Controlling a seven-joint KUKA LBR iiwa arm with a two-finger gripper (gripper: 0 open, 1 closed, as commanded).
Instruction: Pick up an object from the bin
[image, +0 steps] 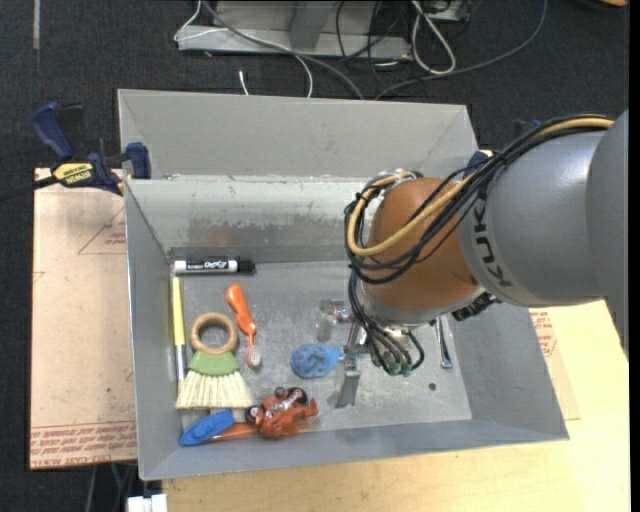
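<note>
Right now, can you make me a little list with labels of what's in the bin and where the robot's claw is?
bin: grey metal
gripper: low over the bin floor, near the middle
nearest thing: flat blue piece, just to the view's left of the gripper
back left: black marker
left side: beige tape ring, orange-handled tool, pale-bristled brush
front left: orange-red toy, blue thing
holding anything: cannot tell
</note>
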